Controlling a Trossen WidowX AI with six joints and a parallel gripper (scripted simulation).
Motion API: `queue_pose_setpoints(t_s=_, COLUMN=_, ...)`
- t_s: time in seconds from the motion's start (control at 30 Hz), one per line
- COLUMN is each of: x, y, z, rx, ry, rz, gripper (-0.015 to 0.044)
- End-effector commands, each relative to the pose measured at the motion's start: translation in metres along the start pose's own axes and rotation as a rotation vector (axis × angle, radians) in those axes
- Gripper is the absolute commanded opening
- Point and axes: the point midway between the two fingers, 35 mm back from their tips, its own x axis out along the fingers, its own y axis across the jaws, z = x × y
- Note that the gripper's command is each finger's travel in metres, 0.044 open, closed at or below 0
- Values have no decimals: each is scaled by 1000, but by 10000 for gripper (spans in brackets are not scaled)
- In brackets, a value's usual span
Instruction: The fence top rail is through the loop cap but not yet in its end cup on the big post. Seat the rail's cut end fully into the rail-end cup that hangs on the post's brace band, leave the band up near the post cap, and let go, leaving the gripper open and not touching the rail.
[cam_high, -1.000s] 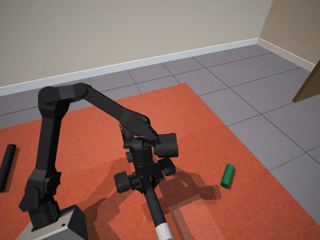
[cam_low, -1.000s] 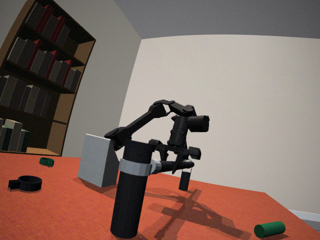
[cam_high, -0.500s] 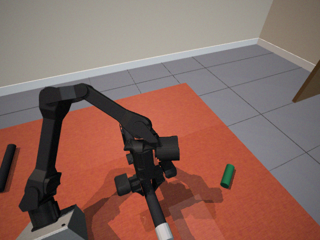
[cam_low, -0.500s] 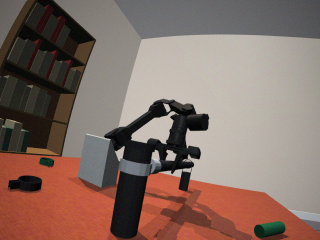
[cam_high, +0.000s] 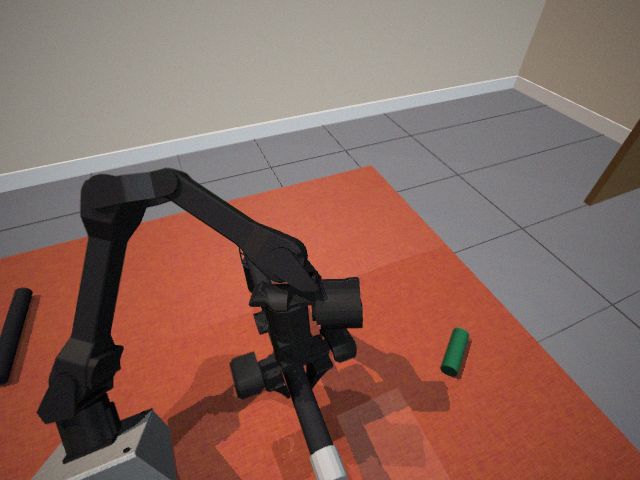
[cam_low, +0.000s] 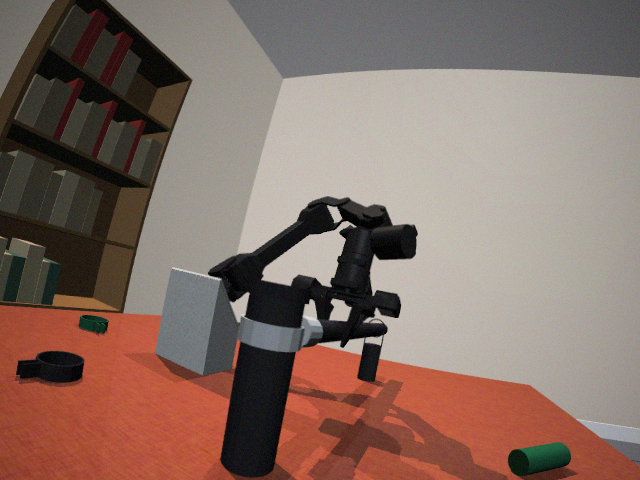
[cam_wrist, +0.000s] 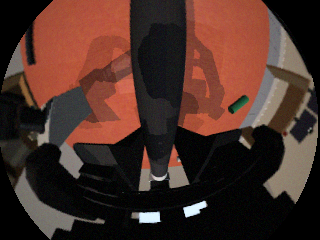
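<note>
My gripper (cam_high: 301, 383) (cam_low: 334, 331) (cam_wrist: 158, 127) is shut on the dark fence top rail (cam_high: 312, 423) (cam_low: 330, 332) (cam_wrist: 159, 100), with a finger on each side. The rail's near end meets the mouth of the pale rail-end cup (cam_high: 328, 462) (cam_low: 312, 331); its depth inside is hidden. The cup hangs on the brace band (cam_low: 269, 335), high around the big black post (cam_low: 260, 403), just below its cap (cam_low: 277, 297). The rail's far end passes through the thin loop cap (cam_low: 381, 339) on the small post (cam_low: 369, 362). A thin pale ring (cam_wrist: 159, 177) shows beyond the fingers in the wrist view.
A green cylinder (cam_high: 455, 352) (cam_low: 540, 458) (cam_wrist: 238, 104) lies at the right. The grey arm base (cam_high: 155, 439) (cam_low: 188, 320) stands left. A black clamp ring (cam_low: 60, 366) and a green one (cam_low: 93, 323) lie left. A black bar (cam_high: 15, 333) (cam_wrist: 30, 45) lies far left.
</note>
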Motion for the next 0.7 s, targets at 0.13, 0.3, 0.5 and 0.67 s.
queue_pose_setpoints(t_s=0.13, x=0, y=0, z=-12, rx=5, ry=14, rz=-2, gripper=0)
queue_pose_setpoints(t_s=0.3, x=2, y=0, z=-16, rx=5, ry=14, rz=-2, gripper=0)
queue_pose_setpoints(t_s=0.5, x=2, y=0, z=-20, rx=5, ry=14, rz=-2, gripper=0)
queue_pose_setpoints(t_s=0.67, x=2, y=-1, z=-21, rx=5, ry=14, rz=-2, gripper=0)
